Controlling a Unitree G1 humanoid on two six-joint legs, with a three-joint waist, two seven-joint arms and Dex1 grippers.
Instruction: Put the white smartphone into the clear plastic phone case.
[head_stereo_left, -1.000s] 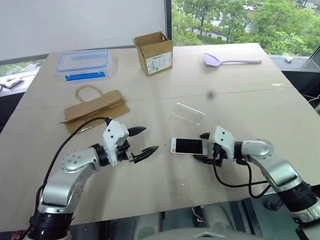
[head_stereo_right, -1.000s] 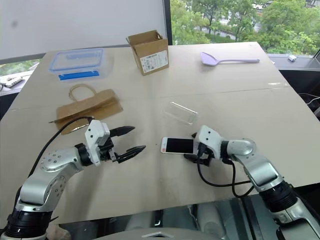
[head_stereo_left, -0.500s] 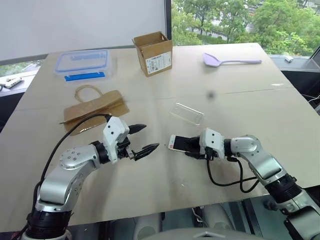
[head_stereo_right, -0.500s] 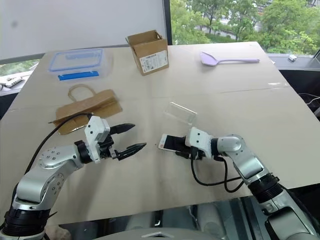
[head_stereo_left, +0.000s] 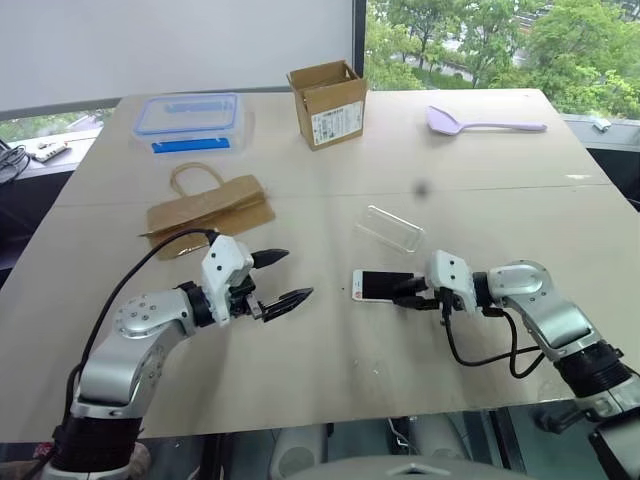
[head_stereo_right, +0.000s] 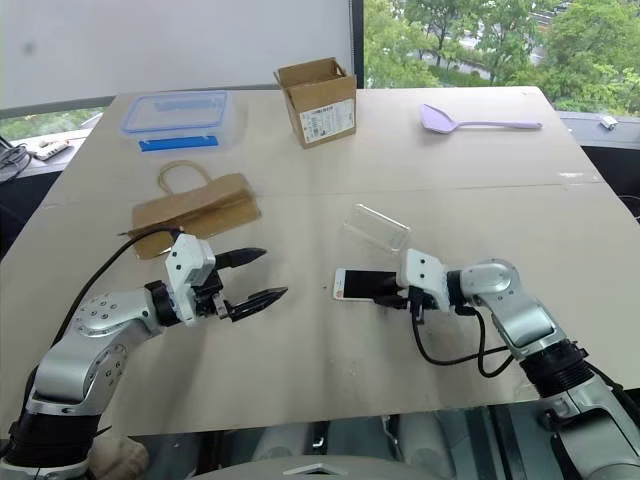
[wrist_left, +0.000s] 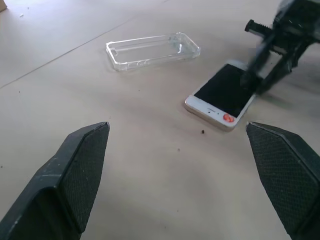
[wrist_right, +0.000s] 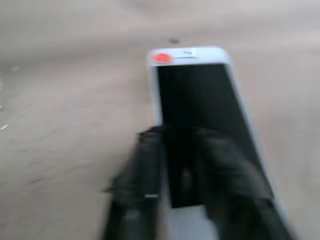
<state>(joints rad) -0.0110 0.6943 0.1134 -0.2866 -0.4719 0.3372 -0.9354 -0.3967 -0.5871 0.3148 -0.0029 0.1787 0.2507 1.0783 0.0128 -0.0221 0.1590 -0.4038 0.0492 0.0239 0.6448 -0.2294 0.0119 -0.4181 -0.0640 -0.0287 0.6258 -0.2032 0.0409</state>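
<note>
The white smartphone (head_stereo_left: 378, 285) lies flat, screen up, near the middle of the table. My right gripper (head_stereo_left: 405, 293) is at its right end, fingers a little apart over the screen's edge, holding nothing. The clear plastic phone case (head_stereo_left: 390, 230) rests hollow side up just behind the phone, apart from it. My left gripper (head_stereo_left: 298, 274) hovers wide open to the phone's left and points at it. In the left wrist view the phone (wrist_left: 222, 92) and the case (wrist_left: 152, 49) lie beyond those spread fingers.
A brown paper bag (head_stereo_left: 210, 208) lies behind my left arm. At the back stand a clear food box with a blue lid (head_stereo_left: 190, 115) and an open cardboard box (head_stereo_left: 328, 100). A purple spatula (head_stereo_left: 480, 123) lies at the back right.
The whole picture has shifted right as the camera moved. My right gripper closed in over the phone's end, then parted and drew back slightly. The phone still lies on the table.
</note>
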